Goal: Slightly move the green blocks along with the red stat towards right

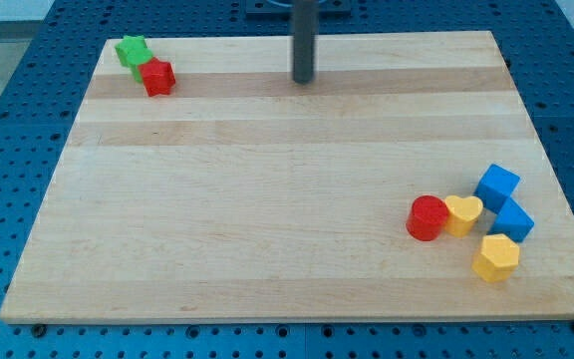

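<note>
A green block (131, 50), star-like in shape, sits at the board's top left corner. A round green block touches it on its lower right side, and a red star block lies beyond that one. My tip (302, 80) is the lower end of the dark rod at the view's top centre, well to the right of all three blocks and apart from them. No third green block shows.
At the lower right lies a cluster: a red cylinder (428, 218), a yellow heart (463, 213), a blue cube (497, 185), another blue block (513, 221) and a yellow hexagon-like block (495, 258). The wooden board (267, 199) lies on a blue perforated table.
</note>
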Robot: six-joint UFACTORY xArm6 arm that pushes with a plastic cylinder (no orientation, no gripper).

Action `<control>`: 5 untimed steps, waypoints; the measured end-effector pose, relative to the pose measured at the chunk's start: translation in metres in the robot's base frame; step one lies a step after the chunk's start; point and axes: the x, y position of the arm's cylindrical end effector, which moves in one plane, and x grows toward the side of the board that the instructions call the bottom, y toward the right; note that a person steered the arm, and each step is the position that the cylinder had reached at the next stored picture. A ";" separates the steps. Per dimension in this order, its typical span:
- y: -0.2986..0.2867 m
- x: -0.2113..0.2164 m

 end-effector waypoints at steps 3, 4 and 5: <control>-0.064 -0.060; -0.091 -0.062; -0.091 -0.062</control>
